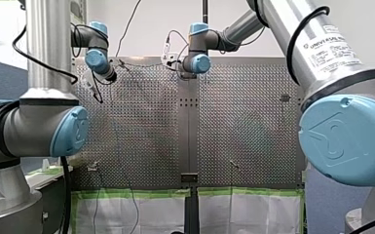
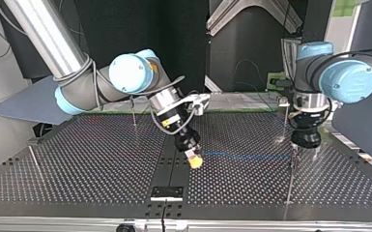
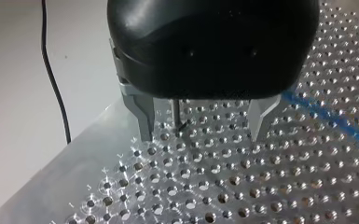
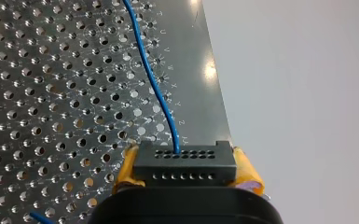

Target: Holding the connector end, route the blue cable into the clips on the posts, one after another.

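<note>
- My right arm's pincer (image 4: 185,157) is pinching the black rectangular connector block (image 4: 186,169) between its yellow pads, one pad on each short side. The grip covers only the block's ends, so a sideways pull could twist it loose.
- The thin blue cable (image 4: 155,84) leaves a single hole in the connector's face and runs out over the perforated metal surface (image 4: 51,93), close to its edge. Hard tension at that one exit point could, I judge, kink the wire or pull it out.
- In the top view the cable hangs above the surface (image 2: 251,155), between the two pincers. Slack dragged too low may pass under a clip instead of dropping into it.
- My left arm's pincer (image 3: 200,133) is spread wide, and its metal fingers (image 3: 144,119) straddle a thin upright metal post (image 3: 174,109) without touching it. It holds nothing. If the cable is brought to this post, those fingers stand in the way, and the two arms could meet.
- I cannot make out the clip on that post.
- Further off in the top view, a slim post (image 2: 285,118) stands behind my left arm's pincer, one (image 2: 133,110) stands behind my right arm, and another (image 2: 33,162) stands near the view's left edge. A wide swing could catch any of them.
- A black lead (image 3: 51,70) hangs beyond the surface's edge, clear of the work.
</note>
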Tool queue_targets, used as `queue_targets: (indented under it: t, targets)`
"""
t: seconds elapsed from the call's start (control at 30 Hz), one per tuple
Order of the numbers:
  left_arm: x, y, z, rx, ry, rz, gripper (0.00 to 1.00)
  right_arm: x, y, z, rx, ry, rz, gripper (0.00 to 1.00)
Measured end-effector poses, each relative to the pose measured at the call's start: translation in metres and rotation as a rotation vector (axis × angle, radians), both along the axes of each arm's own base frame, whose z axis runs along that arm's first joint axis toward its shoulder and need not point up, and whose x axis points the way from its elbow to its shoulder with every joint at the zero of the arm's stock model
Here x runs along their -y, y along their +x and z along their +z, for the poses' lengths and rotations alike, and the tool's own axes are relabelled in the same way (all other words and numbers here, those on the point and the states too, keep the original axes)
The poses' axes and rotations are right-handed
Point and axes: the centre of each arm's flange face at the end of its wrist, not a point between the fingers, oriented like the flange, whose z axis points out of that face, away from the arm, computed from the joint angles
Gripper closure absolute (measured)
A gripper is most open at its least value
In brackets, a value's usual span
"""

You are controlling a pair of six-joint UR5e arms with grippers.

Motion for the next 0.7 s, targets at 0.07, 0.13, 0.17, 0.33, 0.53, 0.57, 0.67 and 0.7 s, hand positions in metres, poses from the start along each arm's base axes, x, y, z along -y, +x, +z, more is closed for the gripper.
queue_targets:
  t: [0.07,0.13,0.17,0.33,0.53,0.57,0.67,0.7]
  targets:
    - [0.003,-0.006,0.001,0.008,-0.002,-0.005,0.00,0.000,0.000,0.000,0.000,0.000,-0.001,1.00]
    - [0.006,-0.011,0.004,0.014,-0.002,-0.009,0.00,0.001,-0.001,0.000,-0.001,0.002,-0.002,1.00]
    - [0.008,-0.015,0.007,0.019,-0.001,-0.010,0.00,0.001,-0.001,-0.001,-0.002,0.002,-0.003,1.00]
    - [0.015,-0.026,0.014,0.020,0.017,-0.009,0.00,0.001,-0.001,-0.001,-0.004,0.002,-0.003,1.00]
    - [0.022,-0.039,0.010,-0.003,0.030,-0.005,0.00,0.001,-0.002,-0.001,-0.008,0.005,-0.005,1.00]
    - [0.023,-0.042,0.011,-0.003,0.031,-0.004,0.00,0.001,-0.002,-0.001,-0.008,0.005,-0.005,1.00]
    - [0.025,-0.051,0.018,0.001,0.040,0.006,0.00,0.001,-0.002,-0.002,-0.009,0.006,-0.005,1.00]
    - [0.025,-0.054,0.021,0.004,0.045,0.010,0.00,0.001,-0.002,-0.001,-0.009,0.006,-0.005,1.00]
